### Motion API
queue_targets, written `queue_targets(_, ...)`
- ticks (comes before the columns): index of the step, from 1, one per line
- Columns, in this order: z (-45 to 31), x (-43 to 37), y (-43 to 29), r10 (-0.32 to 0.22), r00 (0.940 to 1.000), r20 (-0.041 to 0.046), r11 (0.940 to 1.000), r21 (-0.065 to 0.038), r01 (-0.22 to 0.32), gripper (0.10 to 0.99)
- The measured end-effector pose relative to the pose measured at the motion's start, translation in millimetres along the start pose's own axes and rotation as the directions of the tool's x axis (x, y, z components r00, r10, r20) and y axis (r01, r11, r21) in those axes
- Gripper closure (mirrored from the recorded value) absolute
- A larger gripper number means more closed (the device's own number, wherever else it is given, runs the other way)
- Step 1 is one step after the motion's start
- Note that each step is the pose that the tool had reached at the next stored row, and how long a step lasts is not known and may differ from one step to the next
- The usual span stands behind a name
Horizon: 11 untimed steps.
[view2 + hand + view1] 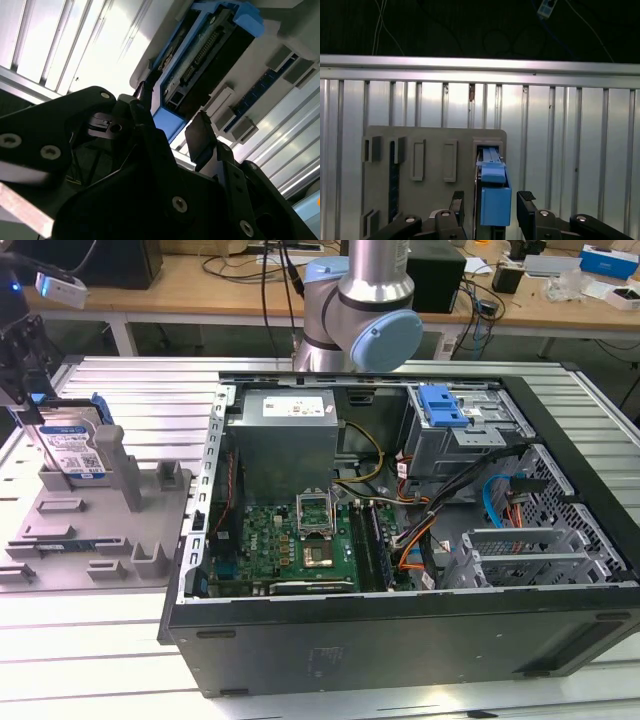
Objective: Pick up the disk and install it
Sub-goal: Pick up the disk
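**At the grey fixture [60, 530], tool [25, 380] released around the standing disk [75, 445]**

Across the slotted aluminium bench [90, 650], toward the exterior view's right, lay an open black computer case [400, 640]. Its green motherboard [290, 535] was exposed, as was a grey drive cage [480, 430] with a blue latch [443, 405] on top. Behind the case rose a grey-and-blue joint of the arm [360, 310]. The fixture sat on the bench toward the exterior view's left, well apart from the drive cage. The disk stood on edge in one of the fixture's slots, with its white-and-blue label showing and its blue carrier bracket framing it. The tool hung at the disk's upper end. In both wrist views the tool was released, with one black finger on each side of the blue bracket. In the first wrist view a gap showed between each of the fingers [457, 205] and the bracket, so nothing was grasped.
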State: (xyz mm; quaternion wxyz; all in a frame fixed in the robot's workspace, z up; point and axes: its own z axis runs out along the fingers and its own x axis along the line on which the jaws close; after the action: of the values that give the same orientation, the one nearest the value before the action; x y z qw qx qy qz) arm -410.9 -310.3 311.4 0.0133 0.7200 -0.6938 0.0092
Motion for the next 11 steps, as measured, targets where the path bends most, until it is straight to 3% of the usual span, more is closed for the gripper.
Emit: queue_targets(11, 8.4, -0.3, 0.3, 0.000, 1.0000, -0.0001, 1.0000, 0.000, 0.000, 0.545)
